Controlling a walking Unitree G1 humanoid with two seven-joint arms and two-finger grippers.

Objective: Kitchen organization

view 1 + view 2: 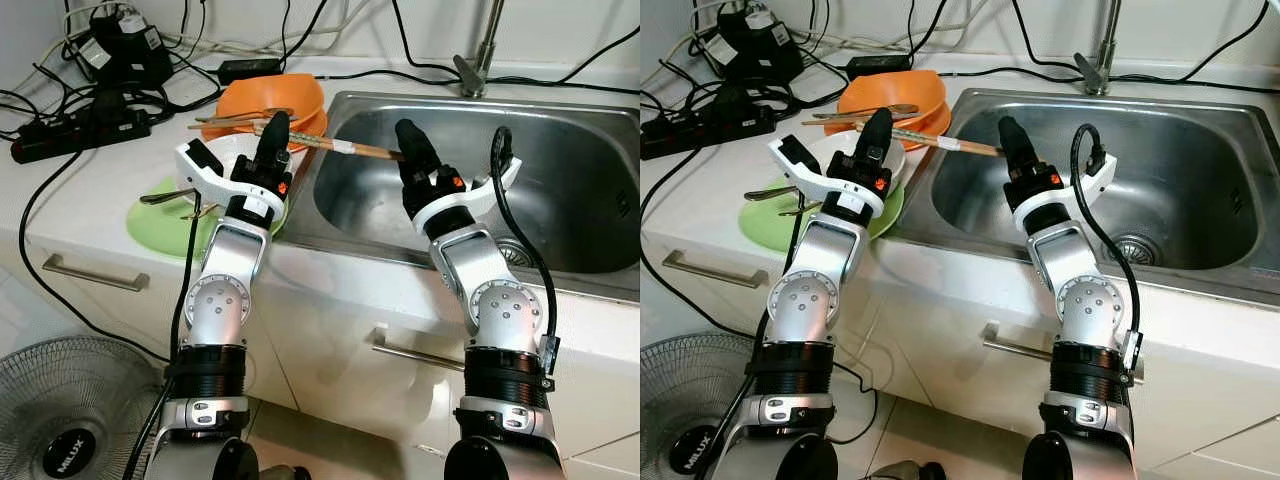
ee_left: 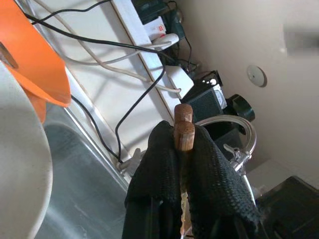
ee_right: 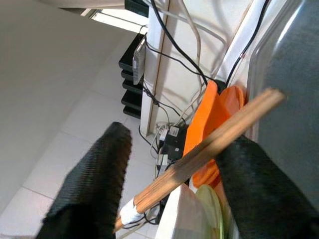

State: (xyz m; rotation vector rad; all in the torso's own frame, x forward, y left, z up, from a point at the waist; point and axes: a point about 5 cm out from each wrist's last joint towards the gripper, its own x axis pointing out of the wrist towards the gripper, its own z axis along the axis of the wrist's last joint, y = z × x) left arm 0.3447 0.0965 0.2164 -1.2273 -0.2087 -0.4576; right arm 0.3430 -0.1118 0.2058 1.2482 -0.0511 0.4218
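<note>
i am clamping the chopsticks (image 1: 330, 144) in the left gripper (image 1: 275, 130), their length extending sideways into the spread-fingered right gripper (image 1: 410, 140).

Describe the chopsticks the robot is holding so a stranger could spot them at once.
Find the steel sink; left of it, dishes sit stacked on the counter. The wooden chopsticks, a pair banded with white tape, reach from the orange bowl out over the sink's corner, pinched by the left gripper.

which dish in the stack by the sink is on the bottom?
The green plate, lying flat on the counter. The white bowl sits on it beside the left gripper; the orange bowls sit behind, nearer the wall.
</note>
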